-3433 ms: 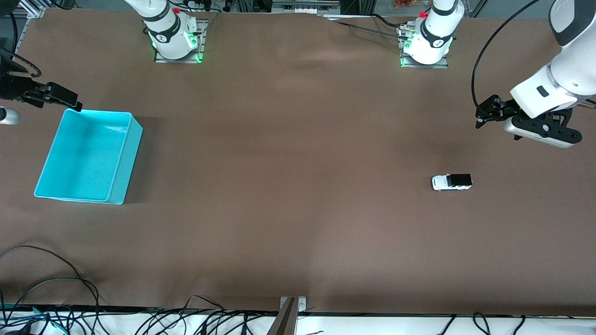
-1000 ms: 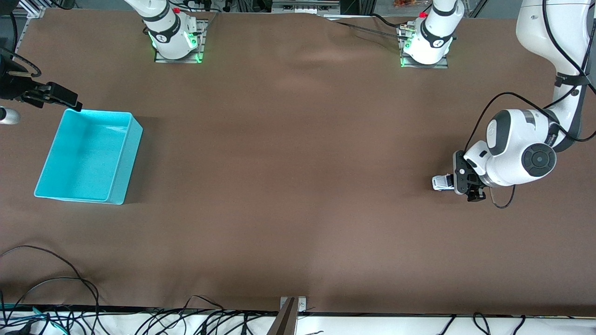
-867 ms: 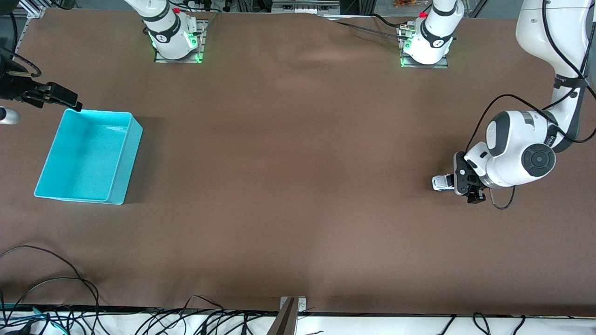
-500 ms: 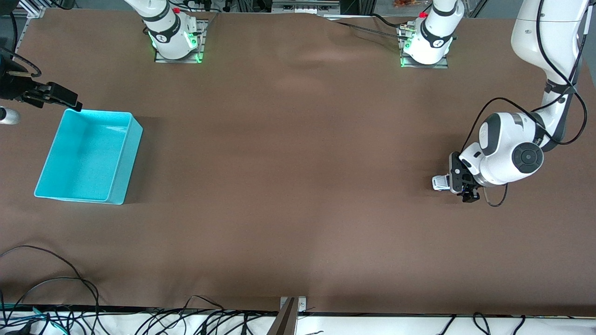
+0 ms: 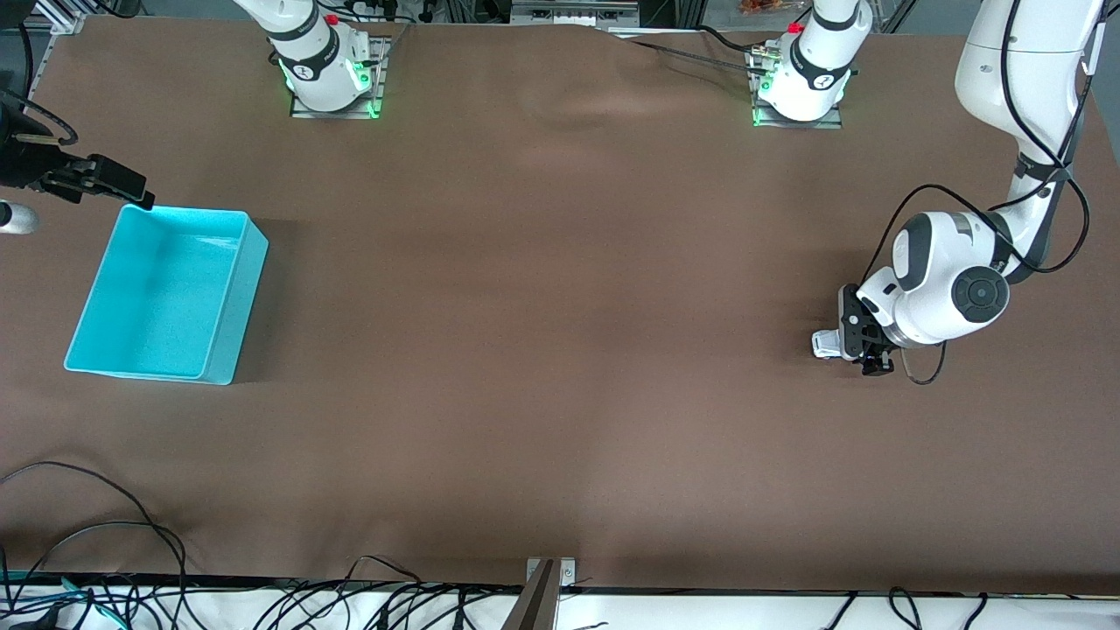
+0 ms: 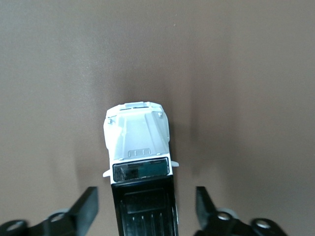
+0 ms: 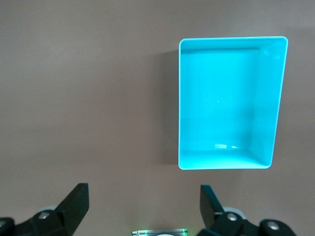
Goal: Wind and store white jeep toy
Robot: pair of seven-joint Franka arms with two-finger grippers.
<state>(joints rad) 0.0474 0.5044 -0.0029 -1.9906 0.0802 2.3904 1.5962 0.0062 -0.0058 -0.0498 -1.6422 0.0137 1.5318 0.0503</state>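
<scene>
A brown table cover (image 5: 542, 306) filled nearly the whole front frame, lightly wrinkled near the top centre. Loose black cables (image 5: 131, 569) ran along the bottom edge. A turquoise bin (image 5: 166, 293) sat at frame left. The right gripper (image 7: 142, 206) waited over the cover near the bin, fingers wide apart. At frame right, the left gripper (image 6: 146, 209) straddled the white jeep toy (image 6: 140, 167) on the cover, fingers not touching its sides.

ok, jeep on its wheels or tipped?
Upright: the white jeep toy shows roof and hood from above, flat on the table.
</scene>
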